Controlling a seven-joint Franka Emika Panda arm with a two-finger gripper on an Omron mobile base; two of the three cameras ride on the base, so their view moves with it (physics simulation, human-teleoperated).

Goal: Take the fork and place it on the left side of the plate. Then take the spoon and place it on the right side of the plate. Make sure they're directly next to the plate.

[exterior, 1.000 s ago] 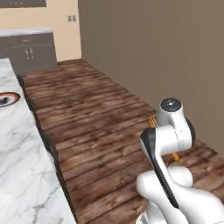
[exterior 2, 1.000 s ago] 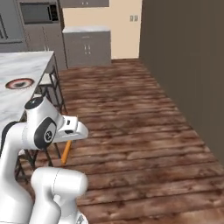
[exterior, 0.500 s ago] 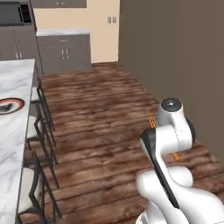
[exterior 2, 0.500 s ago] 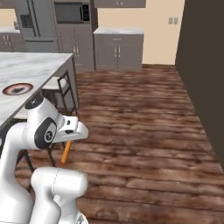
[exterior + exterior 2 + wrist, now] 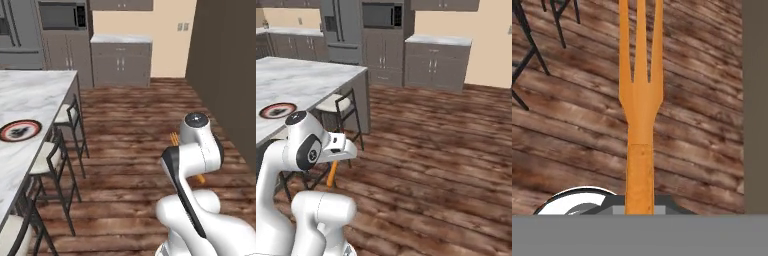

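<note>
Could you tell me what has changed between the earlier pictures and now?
The base has turned, so both base views swing: the island counter, stools and plate come further into view. That is camera motion; the things themselves did not move. The arm's pose is unchanged, and the fork stays held in the gripper.

The fork [image 5: 641,95] runs past the hand view's top edge at its tine tips, and its handle end is hidden low down. In both base views the arm covers most of it, and the pincer holding it is hidden.
</note>
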